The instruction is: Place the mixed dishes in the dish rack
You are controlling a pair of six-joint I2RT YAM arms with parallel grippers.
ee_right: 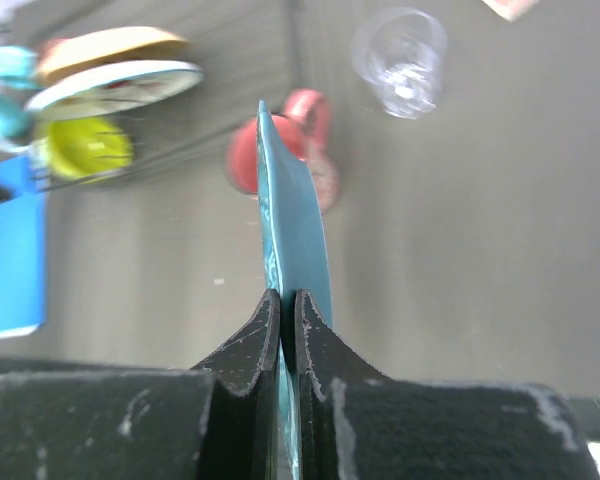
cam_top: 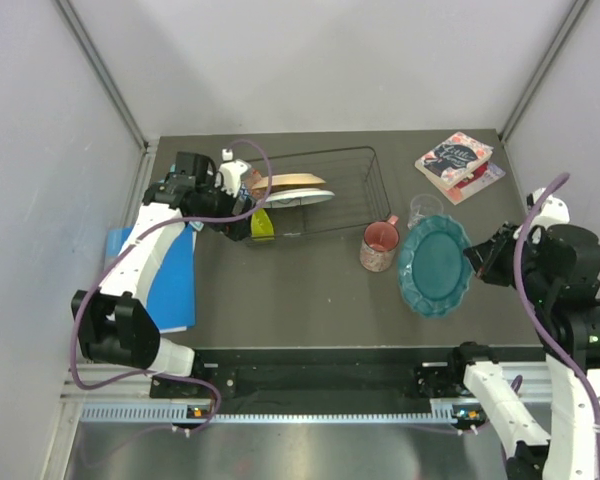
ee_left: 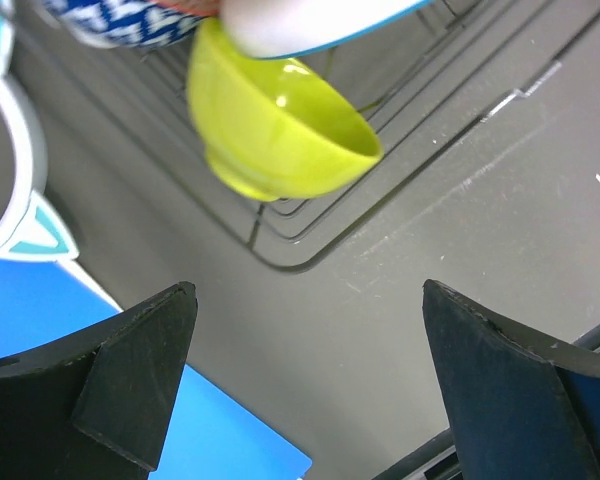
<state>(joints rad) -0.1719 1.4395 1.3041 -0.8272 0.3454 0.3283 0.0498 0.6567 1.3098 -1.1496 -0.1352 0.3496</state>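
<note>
R fingers (ee_right: 248,350) clamp thin teal scalloped plate (ee_right: 292,215), edge-on. L fingers (ee_left: 140,355) wide apart, empty, nr glossy small yellow-green bowl (ee_left: 280,135) at wire dish rack (cam_top: 346,195) corner, rim part-hidden.

Dark table (cam_top: 300,300), dish rack (cam_top: 352,196) (near middle), blue folder (cam_top: 170,290), pink mug (cam_top: 380,246) nr clear glass (cam_top: 425,210), books (cam_top: 455,160)

teal plate (cam_top: 435,265) gripped, yellow-green bowl (ee_left: 280,130) in rack (cam_top: 352,195)

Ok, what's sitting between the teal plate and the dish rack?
The pink mug stands between the teal plate and the dish rack, right beside the plate's edge. This shows best in the top view.
</note>
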